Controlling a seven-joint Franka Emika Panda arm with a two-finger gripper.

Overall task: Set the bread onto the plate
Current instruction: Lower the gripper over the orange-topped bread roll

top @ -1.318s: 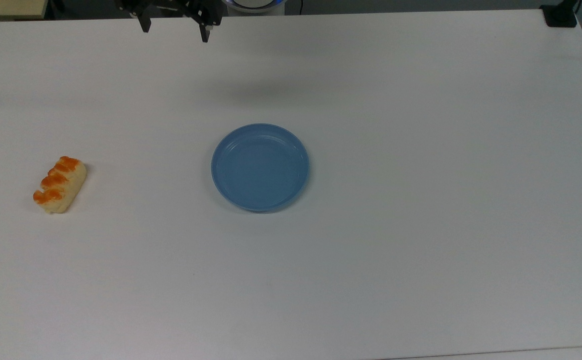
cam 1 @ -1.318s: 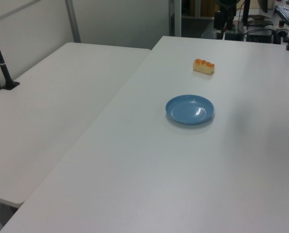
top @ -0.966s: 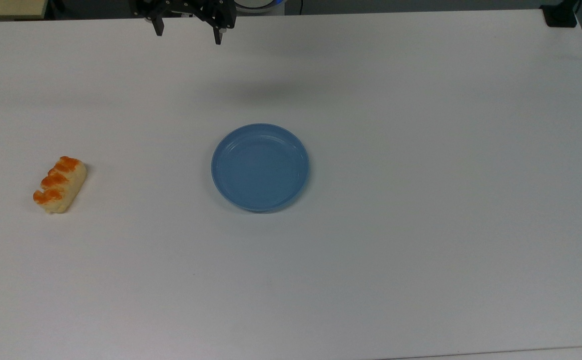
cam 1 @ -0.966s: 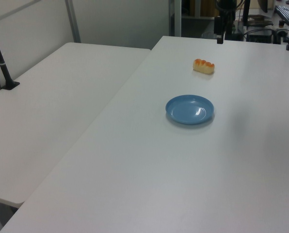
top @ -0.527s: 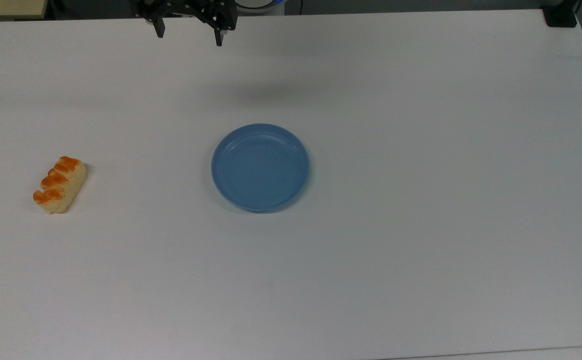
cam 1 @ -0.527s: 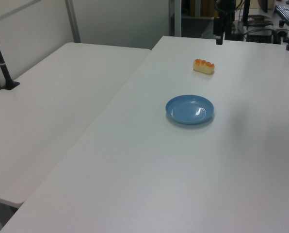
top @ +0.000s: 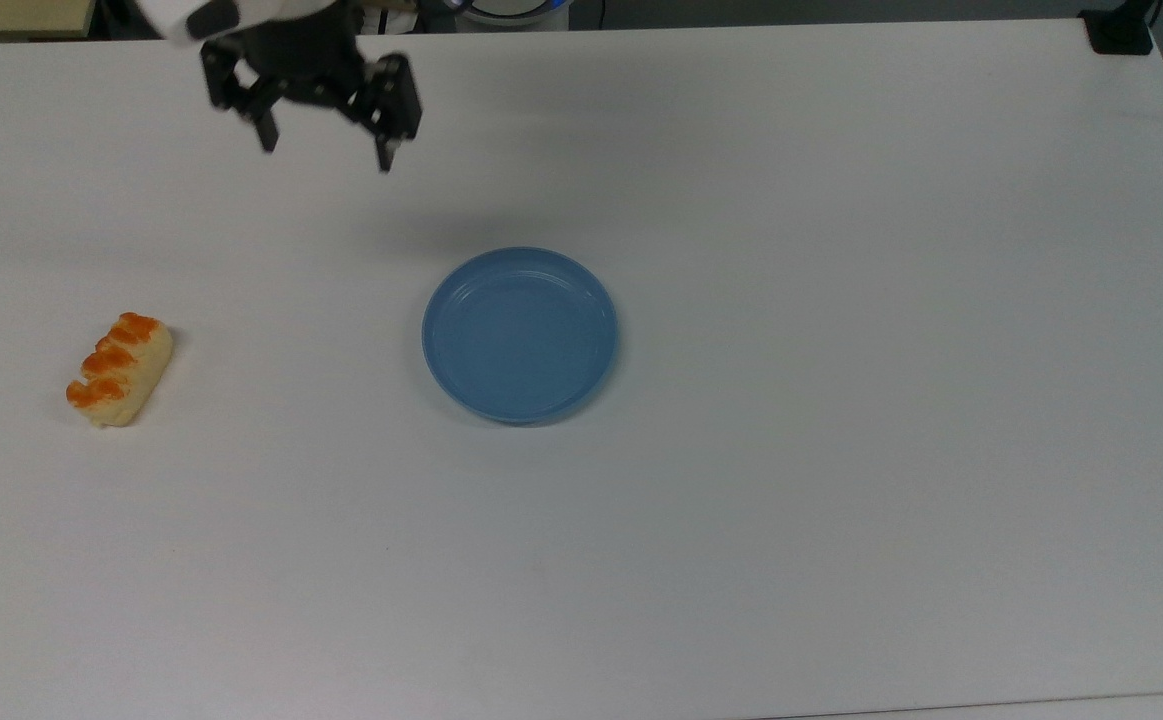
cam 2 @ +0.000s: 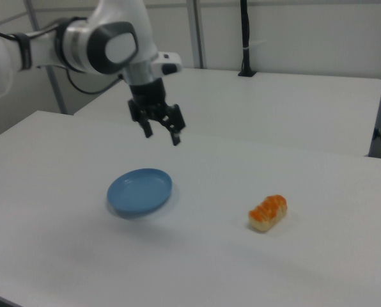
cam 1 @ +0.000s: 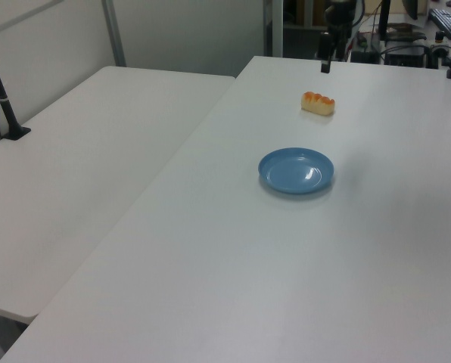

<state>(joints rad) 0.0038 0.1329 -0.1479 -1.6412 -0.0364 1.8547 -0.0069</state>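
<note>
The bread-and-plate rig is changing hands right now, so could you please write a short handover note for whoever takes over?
Gripper: open, holding nothing, up in the air above the table near its far edge in the top view.
Bread: lying on the table at the top view's left, well apart from the plate, untouched.
Plate: near the middle of the table, nothing on it.
Done: nothing yet.
Left: bring the gripper to the bread, grasp it, carry it over and set it on the plate.
</note>
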